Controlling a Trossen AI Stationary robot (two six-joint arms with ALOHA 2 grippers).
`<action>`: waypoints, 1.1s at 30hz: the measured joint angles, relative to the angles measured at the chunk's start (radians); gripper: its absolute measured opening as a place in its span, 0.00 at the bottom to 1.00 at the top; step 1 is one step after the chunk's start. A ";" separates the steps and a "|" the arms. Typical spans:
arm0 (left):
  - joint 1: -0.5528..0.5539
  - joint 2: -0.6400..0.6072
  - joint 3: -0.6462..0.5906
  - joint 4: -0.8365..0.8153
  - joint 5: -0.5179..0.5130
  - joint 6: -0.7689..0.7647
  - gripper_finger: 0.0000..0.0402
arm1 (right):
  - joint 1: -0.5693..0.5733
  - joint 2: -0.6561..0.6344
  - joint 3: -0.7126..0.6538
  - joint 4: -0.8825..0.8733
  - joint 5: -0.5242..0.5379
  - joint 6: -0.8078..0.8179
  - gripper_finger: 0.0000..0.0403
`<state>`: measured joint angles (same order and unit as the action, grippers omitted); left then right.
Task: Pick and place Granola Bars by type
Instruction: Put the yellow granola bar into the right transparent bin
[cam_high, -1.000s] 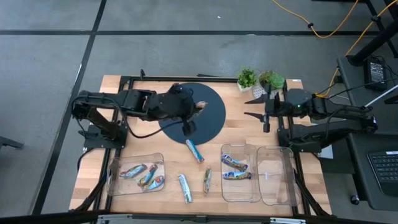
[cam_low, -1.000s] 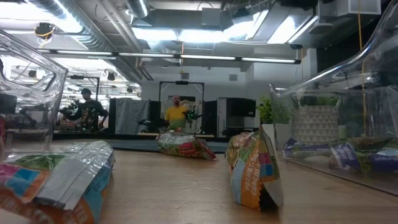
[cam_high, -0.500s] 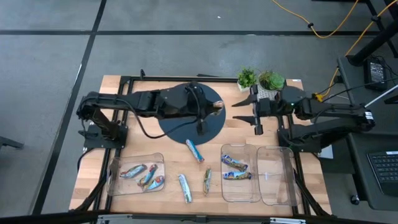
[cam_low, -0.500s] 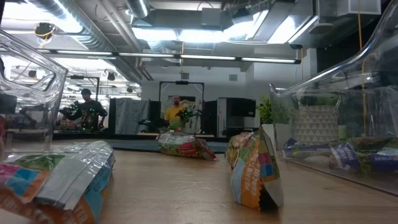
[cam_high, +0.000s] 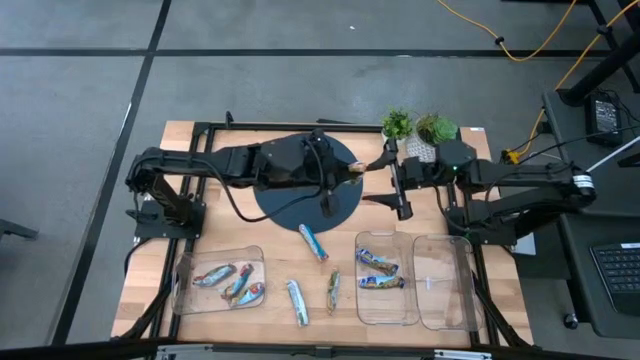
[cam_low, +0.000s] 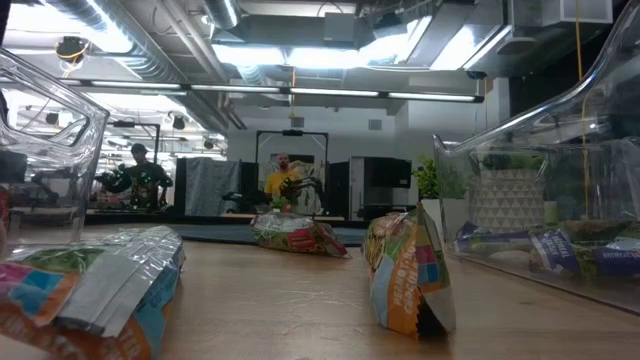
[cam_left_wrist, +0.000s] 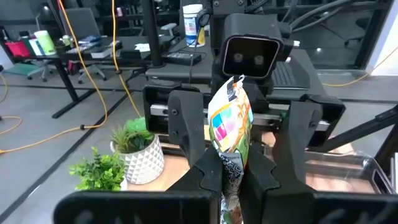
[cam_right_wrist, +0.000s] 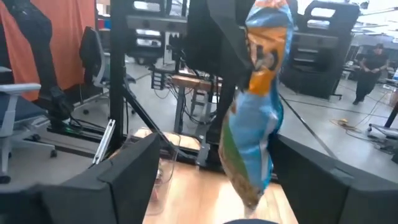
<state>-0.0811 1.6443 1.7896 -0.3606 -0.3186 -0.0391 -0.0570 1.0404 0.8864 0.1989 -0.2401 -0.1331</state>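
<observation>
Now mid-handover above the bench's (cam_high: 200, 135) dark disc (cam_high: 290, 205): left pincer (cam_left_wrist: 233, 177) clamped on an upright granola bar (cam_left_wrist: 229, 124), right pincer (cam_high: 385, 183) spread wide around it, next needing to close on the wrapper before any release, then off to a tray (cam_high: 388, 308).

The two hands meet over the black disc (cam_high: 308, 178) at the back of the desk (cam_high: 200, 310); the left hand (cam_high: 352, 170) pinches a bar (cam_left_wrist: 229, 127) between the right hand's (cam_high: 385, 178) spread fingers. Two potted plants (cam_high: 417, 130) crowd the back edge just beside them. Three clear trays (cam_high: 440, 300) and loose bars (cam_high: 313, 242) block the front; bare wood lies between disc and trays.
</observation>
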 joint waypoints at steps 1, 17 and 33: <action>0.001 0.004 0.000 0.003 0.000 0.000 0.04 | 0.000 0.007 0.000 0.011 -0.003 0.002 0.75; 0.006 0.040 0.001 0.059 0.046 0.003 0.04 | 0.000 0.062 0.000 0.077 -0.008 0.050 0.46; 0.007 0.041 0.001 0.047 0.060 -0.010 0.07 | 0.000 0.063 -0.001 0.084 0.018 0.015 0.07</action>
<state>-0.0738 1.6852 1.7905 -0.3140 -0.2584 -0.0489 -0.0570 1.1034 0.8856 0.2832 -0.2219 -0.1180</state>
